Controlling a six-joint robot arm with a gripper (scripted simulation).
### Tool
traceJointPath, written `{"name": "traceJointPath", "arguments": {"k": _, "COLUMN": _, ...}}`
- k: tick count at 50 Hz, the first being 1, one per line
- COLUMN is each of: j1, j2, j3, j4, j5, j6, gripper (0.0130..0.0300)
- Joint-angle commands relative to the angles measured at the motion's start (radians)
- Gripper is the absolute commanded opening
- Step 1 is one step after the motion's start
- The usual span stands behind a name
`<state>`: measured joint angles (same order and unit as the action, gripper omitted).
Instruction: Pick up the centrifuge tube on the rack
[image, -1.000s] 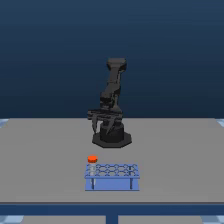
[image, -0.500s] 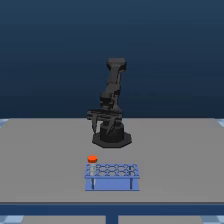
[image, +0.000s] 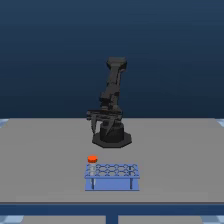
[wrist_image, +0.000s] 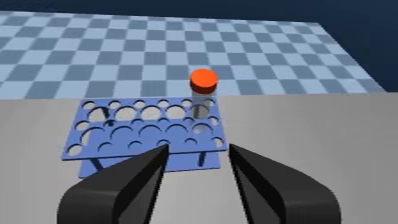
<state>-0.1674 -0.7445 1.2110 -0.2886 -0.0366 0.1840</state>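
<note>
Honestly not much has changed over the last second: the arm (image: 112, 95) sits in the same folded pose back by its base (image: 111, 137), and the gripper (wrist_image: 197, 150) hasn't crept any closer to the rack (image: 112, 176) that I can see from the exterior view. So the approach has barely started, if at all. Fingers (wrist_image: 147, 167) are spread apart with nothing between them, clearly released, and in the wrist view they frame the near edge of the rack with a gap that looks plenty wide for the tube. The centrifuge tube (wrist_image: 202, 95) is standing upright in a corner hole of the rack, orange-red cap poking well above the top plate; from the exterior view that's the corner on the left, away from the arm. It's untouched and well apart from the gripper. My guess is the next bit needs a reach forward and down over that cap before any closing happens.
</note>
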Motion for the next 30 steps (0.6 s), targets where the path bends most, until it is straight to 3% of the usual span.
{"name": "traceJointPath", "arguments": {"k": 1, "j1": -0.006, "j2": 0.011, "j3": -0.006, "j4": -0.078, "j5": -0.011, "j6": 0.093, "gripper": 0.03}}
{"name": "traceJointPath", "arguments": {"k": 30, "j1": -0.033, "j2": 0.099, "j3": -0.05, "j4": -0.452, "j5": -0.059, "j6": 0.454, "gripper": 0.03}}
